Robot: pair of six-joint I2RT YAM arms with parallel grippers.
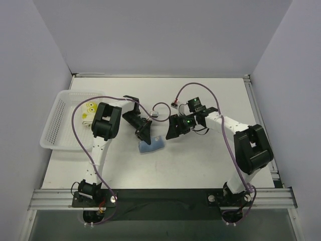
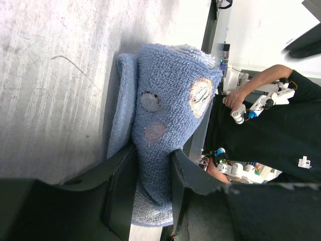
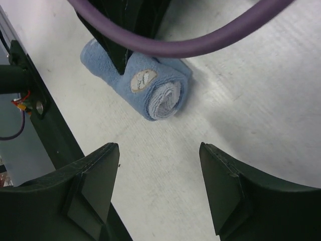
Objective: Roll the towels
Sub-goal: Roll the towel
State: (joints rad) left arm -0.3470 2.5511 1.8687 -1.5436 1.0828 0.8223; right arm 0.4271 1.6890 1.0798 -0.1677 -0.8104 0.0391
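Observation:
The light blue towel [image 1: 152, 145] lies rolled up on the table near the middle. My left gripper [image 1: 144, 131] is shut on one end of it; in the left wrist view its fingers [image 2: 120, 186] pinch the blue towel [image 2: 163, 125] between them. In the right wrist view the blue roll [image 3: 145, 88] lies ahead with its spiral end showing. My right gripper [image 1: 173, 131] is open and empty just right of the roll, its fingertips [image 3: 103, 170] wide apart over bare table. The cream-white towel with yellow and green prints [image 1: 88, 113] lies rolled in the basket.
A white plastic mesh basket [image 1: 57, 125] stands at the left edge of the table. Purple cables loop over both arms. A small wrist camera is mounted on the left gripper. Metal rails run along the near edge [image 1: 160, 193].

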